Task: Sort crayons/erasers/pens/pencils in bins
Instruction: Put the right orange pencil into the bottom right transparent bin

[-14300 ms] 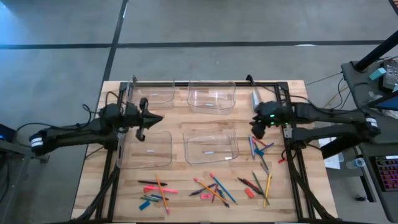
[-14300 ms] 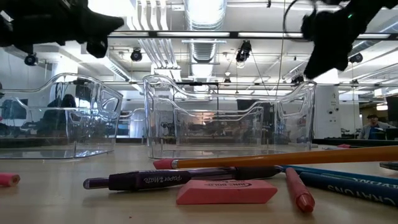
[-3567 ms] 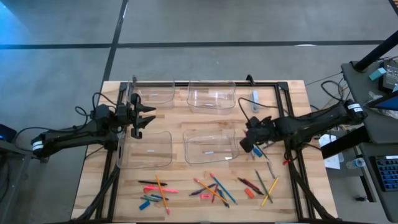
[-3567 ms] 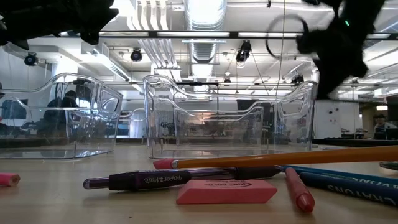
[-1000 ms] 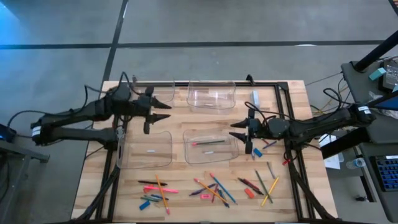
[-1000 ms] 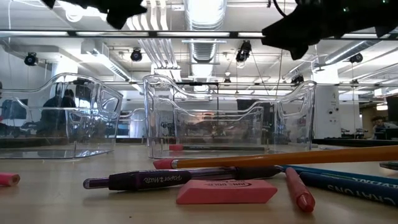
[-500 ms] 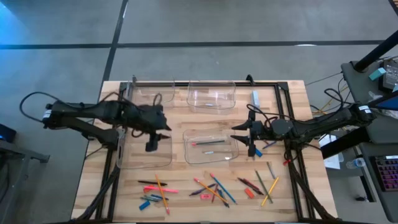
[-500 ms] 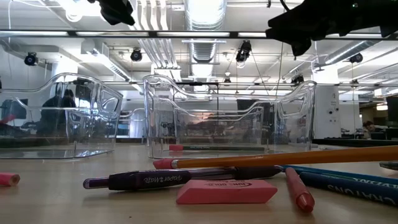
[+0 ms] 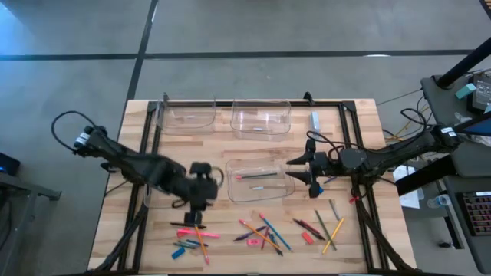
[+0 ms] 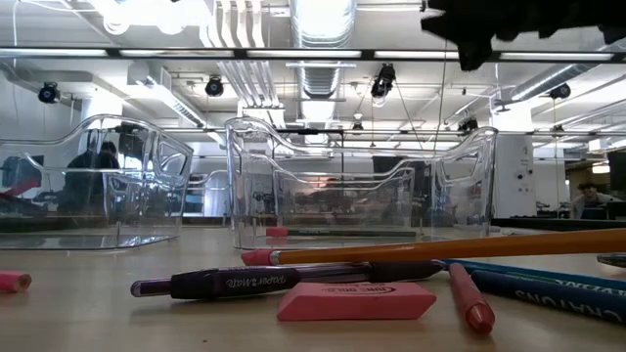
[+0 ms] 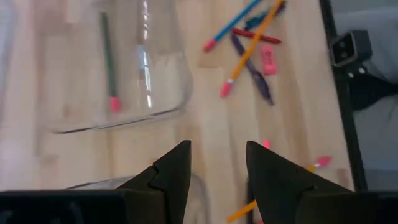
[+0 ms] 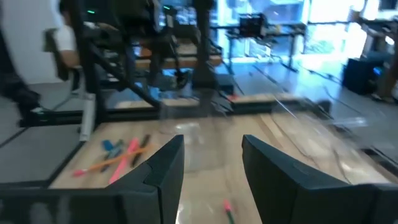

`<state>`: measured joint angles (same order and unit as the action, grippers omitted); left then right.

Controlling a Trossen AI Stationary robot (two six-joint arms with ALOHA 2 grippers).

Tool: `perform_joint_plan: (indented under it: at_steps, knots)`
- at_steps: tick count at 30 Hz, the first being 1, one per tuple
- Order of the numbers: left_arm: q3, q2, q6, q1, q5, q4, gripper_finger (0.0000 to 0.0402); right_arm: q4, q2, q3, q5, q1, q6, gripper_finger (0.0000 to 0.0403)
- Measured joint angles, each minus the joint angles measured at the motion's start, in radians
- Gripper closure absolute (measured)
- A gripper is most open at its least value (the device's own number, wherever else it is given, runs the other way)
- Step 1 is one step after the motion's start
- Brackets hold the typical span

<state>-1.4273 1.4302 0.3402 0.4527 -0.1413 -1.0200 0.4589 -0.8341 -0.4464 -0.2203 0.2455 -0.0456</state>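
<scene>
A loose scatter of thin bright pencils [image 9: 265, 234], dark pens [image 9: 186, 225], stubby crayons [image 9: 182, 247] and small pink erasers [image 9: 308, 238] lies along the near edge of the wooden table [image 9: 360, 123], in front of four clear plastic bins [image 9: 261, 119]; the near right bin [image 9: 259, 181] holds a green pencil with a pink end [image 9: 258, 175]. The left gripper [image 9: 192, 217] hangs high over the table near the leftmost cluster of sticks, fingers parted and empty. The right gripper [image 9: 301, 170] hovers at the near right bin's right wall, fingers spread with nothing between them.
</scene>
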Motion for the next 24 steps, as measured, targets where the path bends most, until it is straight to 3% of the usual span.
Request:
perform_joint_plan:
  at_steps: [8, 17, 24]
  knots:
    - [-0.048, 0.149, 0.039, 0.078, -0.054, 0.094, 0.0263, -0.013, -0.005, -0.052, -0.091, 0.152, 0.07, 0.025]
    - [-0.048, 0.308, -0.181, 0.078, -0.051, 0.439, 0.0263, -0.017, -0.007, -0.07, -0.16, 0.254, 0.091, 0.025]
    - [-0.046, 0.423, -0.27, 0.077, -0.051, 0.597, 0.0263, -0.015, -0.007, -0.07, -0.2, 0.274, 0.098, 0.025]
